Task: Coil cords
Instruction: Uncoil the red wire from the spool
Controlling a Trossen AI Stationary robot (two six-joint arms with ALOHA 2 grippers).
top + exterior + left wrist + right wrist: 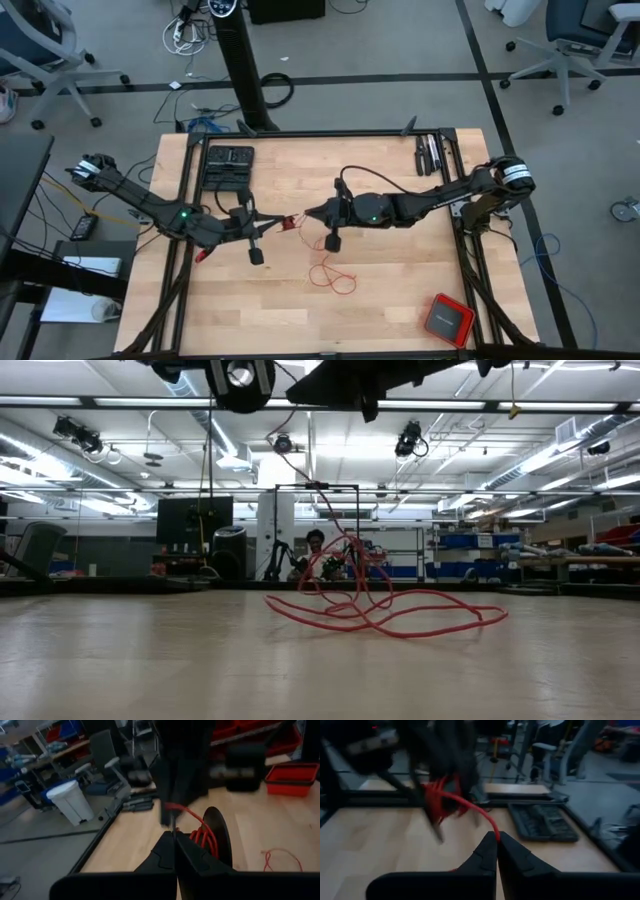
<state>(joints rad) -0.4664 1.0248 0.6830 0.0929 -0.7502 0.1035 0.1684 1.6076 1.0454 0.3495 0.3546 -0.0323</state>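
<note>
The thin red cord shows in three stretches. A small bundle of turns [440, 800] sits at my left gripper [281, 223], which is shut. A short strand [293, 221] runs from there to my right gripper [304, 216], also shut. The rest hangs down [330, 520] to loose loops [331, 276] lying on the wooden table between the arms and its near edge. Both grippers hover tip to tip above the table's middle. My left gripper carries several red turns [202, 834], which lie against the side of one finger, clear of the table. Its fingers come level from the table's left. What lies between the shut fingertips cannot be made out. My right gripper pinches a single strand [493, 829] of the cord between its two fingertips, coming nearly level from the table's right. The strand curves from the pinch across to the bundle on the left gripper, lifted clear of the table.
A red square box [447, 318] lies near the table's near right corner. A black tray [229, 165] sits at the far left and dark tools [432, 153] at the far right. Bare wood [400, 270] surrounds the loose loops.
</note>
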